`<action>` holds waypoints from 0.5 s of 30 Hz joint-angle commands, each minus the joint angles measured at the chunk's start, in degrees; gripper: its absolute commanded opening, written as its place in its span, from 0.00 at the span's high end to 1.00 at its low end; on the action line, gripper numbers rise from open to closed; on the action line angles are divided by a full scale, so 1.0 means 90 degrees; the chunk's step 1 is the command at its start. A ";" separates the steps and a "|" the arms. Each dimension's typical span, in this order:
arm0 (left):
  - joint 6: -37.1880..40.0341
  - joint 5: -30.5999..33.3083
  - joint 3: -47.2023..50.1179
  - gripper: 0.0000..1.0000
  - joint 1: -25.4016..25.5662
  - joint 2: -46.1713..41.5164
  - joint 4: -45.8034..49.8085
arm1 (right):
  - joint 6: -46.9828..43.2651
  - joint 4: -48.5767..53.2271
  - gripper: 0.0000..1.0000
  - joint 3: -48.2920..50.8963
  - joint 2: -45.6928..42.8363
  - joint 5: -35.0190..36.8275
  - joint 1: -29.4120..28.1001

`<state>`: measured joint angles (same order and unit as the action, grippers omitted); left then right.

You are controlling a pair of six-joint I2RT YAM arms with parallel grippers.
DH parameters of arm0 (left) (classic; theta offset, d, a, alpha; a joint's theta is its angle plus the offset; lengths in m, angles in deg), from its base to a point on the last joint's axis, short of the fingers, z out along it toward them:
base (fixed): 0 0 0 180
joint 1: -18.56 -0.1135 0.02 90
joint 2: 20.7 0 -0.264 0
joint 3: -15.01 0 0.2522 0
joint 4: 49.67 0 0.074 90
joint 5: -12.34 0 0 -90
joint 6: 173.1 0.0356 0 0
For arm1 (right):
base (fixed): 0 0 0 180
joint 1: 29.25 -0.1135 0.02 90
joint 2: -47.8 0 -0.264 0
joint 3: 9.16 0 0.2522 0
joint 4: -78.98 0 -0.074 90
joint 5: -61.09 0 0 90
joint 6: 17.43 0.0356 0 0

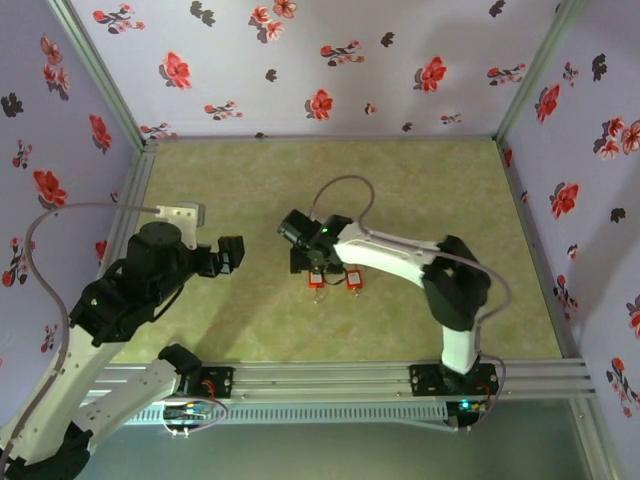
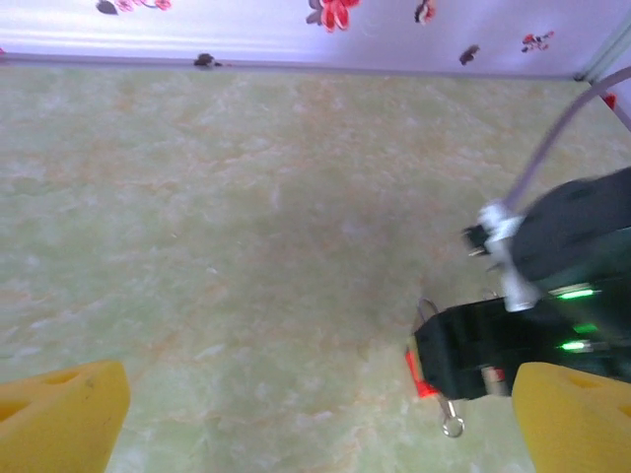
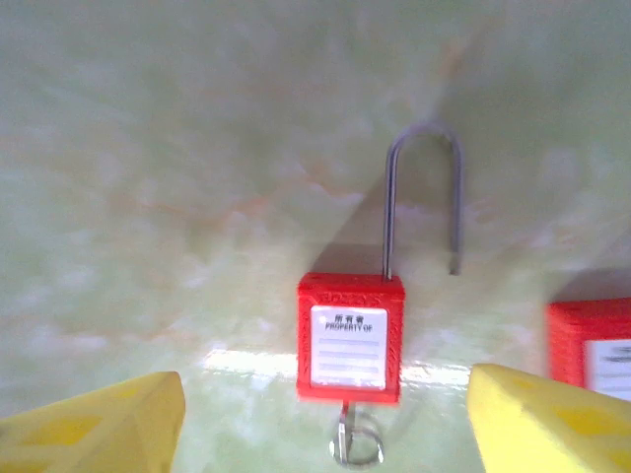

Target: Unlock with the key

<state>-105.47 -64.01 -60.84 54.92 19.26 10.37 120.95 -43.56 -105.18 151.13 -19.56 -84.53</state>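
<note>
While the right hand (image 3: 320, 424) hovers wide open above it, the red padlock (image 3: 350, 335) lies flat on the counter (image 3: 148, 197). One leg of its shackle (image 3: 424, 126) is free, and the key (image 3: 355, 441) sits at its base. The left hand (image 2: 315, 419), also wide, hangs well apart.

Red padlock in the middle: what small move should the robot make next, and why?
Probably lift the open right tool away: on the padlock, one leg of the shackle already stands free of the body, with the key in its bottom, so it looks unlocked.
</note>
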 commanded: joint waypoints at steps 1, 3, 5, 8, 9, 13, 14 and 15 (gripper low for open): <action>-0.0049 0.0673 0.0368 0.00 -0.0101 -0.0324 -0.0456 | -0.0951 0.0522 0.13 0.0382 -0.1336 0.1005 0.0601; 0.0074 0.0970 0.0782 0.00 -0.0207 -0.0426 -0.0833 | -0.1695 0.0452 0.07 0.1011 -0.2151 0.1405 0.1358; 0.0338 0.1355 0.1242 0.00 -0.0415 -0.0465 -0.1262 | -0.2326 0.0203 0.01 0.1835 -0.2989 0.2096 0.2377; 0.0700 0.1494 0.2243 0.00 -0.1099 -0.0463 -0.2357 | -0.3087 -0.0850 0.01 0.3146 -0.4308 0.1636 0.4415; 0.0784 0.1316 0.2628 0.00 -0.1389 -0.0448 -0.2834 | -0.3286 -0.1349 0.01 0.3572 -0.4643 0.1508 0.4990; 0.0865 0.1005 0.3675 0.00 -0.2353 -0.0146 -0.4513 | -0.3795 -0.2782 0.01 0.4688 -0.5579 0.1157 0.6081; 0.0895 0.0935 0.3843 0.00 -0.2529 -0.0046 -0.4843 | -0.3957 -0.2959 0.01 0.4812 -0.5625 0.1242 0.6103; 0.0953 0.0872 0.4045 0.00 -0.2665 0.0135 -0.5222 | -0.4093 -0.3088 0.01 0.4904 -0.5641 0.1328 0.6104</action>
<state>-99.33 -55.50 -26.91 33.63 19.11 -20.95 91.36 -60.52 -62.71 101.52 -7.19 -29.89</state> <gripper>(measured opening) 0.996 0.993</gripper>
